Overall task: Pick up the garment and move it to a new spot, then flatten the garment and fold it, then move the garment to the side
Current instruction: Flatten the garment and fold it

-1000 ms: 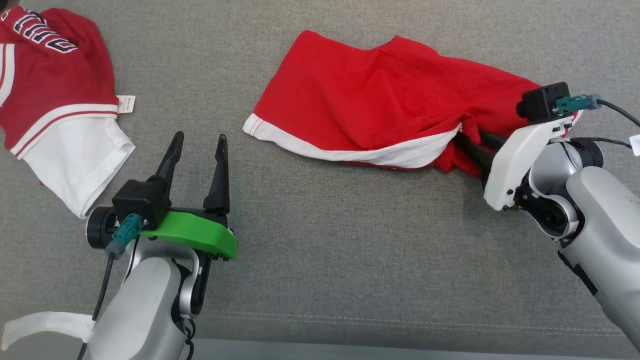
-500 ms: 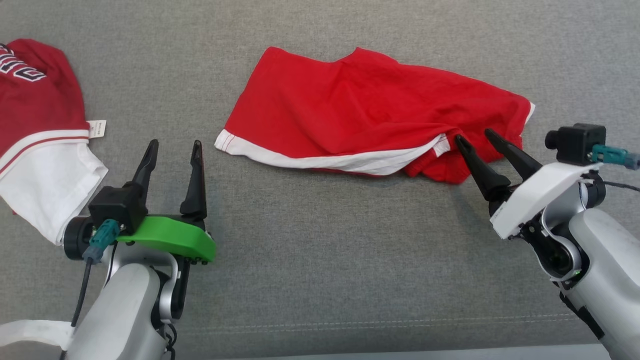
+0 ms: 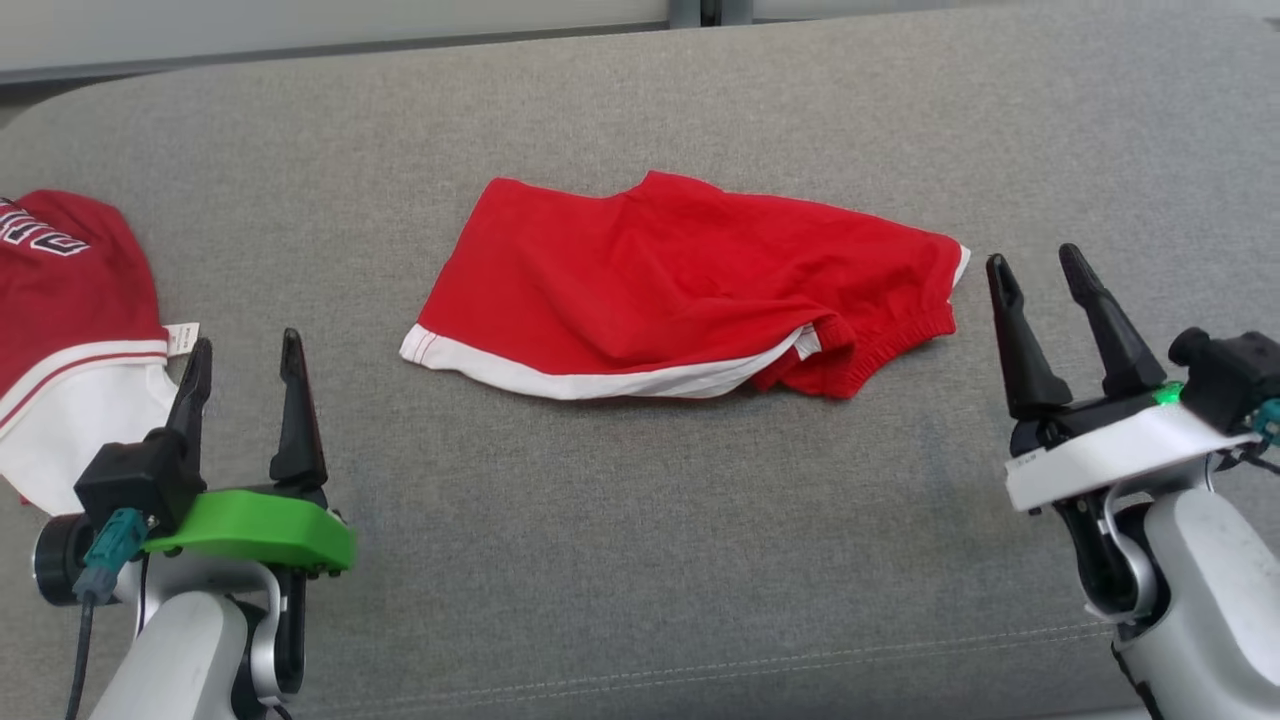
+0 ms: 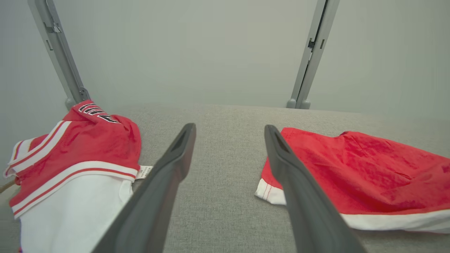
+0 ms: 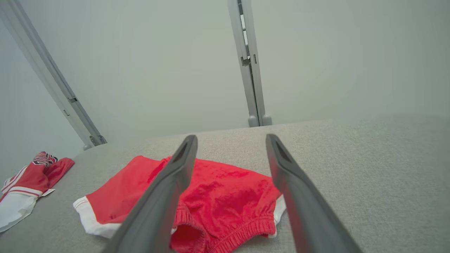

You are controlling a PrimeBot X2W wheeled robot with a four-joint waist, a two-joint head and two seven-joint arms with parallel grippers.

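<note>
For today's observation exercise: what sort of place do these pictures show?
Likely a robot test bay: a grey padded surface, bare pale walls with metal posts, and red shorts laid out.

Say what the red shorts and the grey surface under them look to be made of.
The red shorts: soft matte knit, probably cotton or a blend; they wrinkle loosely, with a gathered elastic waistband and white hem trim. The grey surface: matte woven upholstery cloth, with a flecked weave and a stitched seam.
</note>
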